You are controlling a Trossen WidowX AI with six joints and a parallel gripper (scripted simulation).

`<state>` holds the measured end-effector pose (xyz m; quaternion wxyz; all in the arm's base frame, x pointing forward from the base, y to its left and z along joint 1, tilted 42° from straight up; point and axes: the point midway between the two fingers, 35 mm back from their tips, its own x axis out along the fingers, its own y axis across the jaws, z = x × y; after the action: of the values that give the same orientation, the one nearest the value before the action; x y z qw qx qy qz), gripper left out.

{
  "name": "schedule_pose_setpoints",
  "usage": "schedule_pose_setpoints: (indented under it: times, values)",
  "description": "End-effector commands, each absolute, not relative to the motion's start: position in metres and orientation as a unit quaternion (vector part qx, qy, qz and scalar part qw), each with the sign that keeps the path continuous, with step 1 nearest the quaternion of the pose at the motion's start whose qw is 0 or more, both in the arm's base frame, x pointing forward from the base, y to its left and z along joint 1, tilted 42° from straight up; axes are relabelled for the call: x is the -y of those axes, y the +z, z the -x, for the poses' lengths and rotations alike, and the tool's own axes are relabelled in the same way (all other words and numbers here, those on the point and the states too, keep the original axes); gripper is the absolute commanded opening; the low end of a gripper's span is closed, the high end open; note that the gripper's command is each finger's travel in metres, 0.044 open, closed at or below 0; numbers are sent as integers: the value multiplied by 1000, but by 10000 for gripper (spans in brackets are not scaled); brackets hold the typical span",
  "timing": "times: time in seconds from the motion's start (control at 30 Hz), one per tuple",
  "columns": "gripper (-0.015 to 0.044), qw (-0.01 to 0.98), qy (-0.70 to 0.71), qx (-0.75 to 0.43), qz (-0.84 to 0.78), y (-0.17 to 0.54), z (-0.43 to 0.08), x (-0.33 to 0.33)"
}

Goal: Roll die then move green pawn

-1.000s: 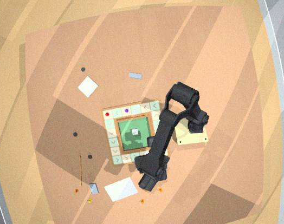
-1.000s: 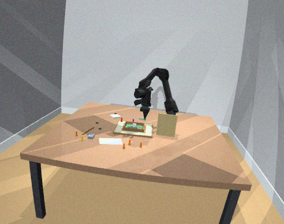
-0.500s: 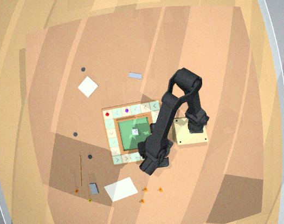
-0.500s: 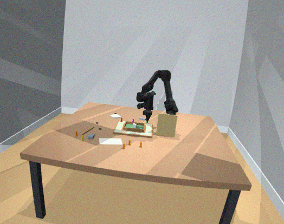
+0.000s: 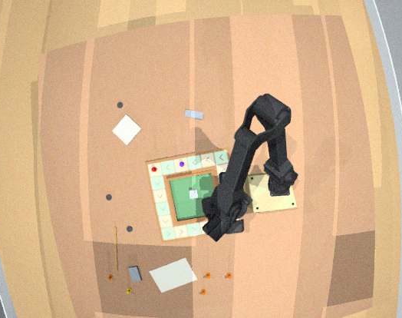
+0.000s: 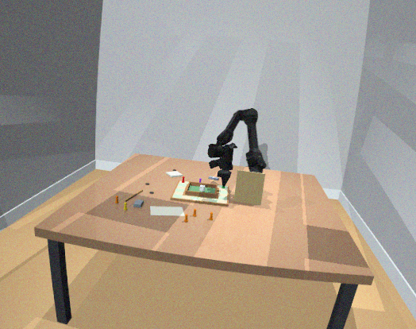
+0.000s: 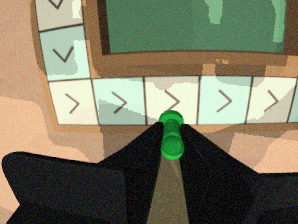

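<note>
My gripper (image 6: 224,185) (image 7: 170,129) is shut on the green pawn (image 6: 224,187) (image 7: 172,146). In the wrist view the pawn is upright between the fingertips, at the outer edge of the board (image 5: 159,196) (image 7: 120,111), in front of a cream arrow square. I cannot tell whether it touches the board. In the top view the arm hides gripper and pawn. The white die (image 5: 193,193) (image 6: 202,188) lies in the green tray (image 5: 184,210) (image 7: 195,32); its top pips are too blurred to read. The red pawn (image 5: 154,169) (image 6: 183,179) and purple pawn (image 5: 182,163) (image 6: 200,180) stand on the board.
A tan panel (image 6: 249,187) is right of the board. A white square (image 5: 126,130) and a blue-grey block (image 5: 194,114) lie behind it. In front are a white sheet (image 5: 172,274), a grey box (image 5: 134,273), a thin stick (image 5: 116,250), several orange pawns and a yellow pawn (image 5: 129,290).
</note>
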<state>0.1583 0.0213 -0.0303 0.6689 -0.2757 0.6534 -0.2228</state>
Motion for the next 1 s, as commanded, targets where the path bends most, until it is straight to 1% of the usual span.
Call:
schedule_pose_setpoints:
  times: [0.0,0.7,0.97]
  values:
    - [0,669,-223,-652,278,-41,-159,-10]
    - [0,669,-223,-652,279,-62,-159,10]
    - [210,672,-224,-651,273,-58,-160,6]
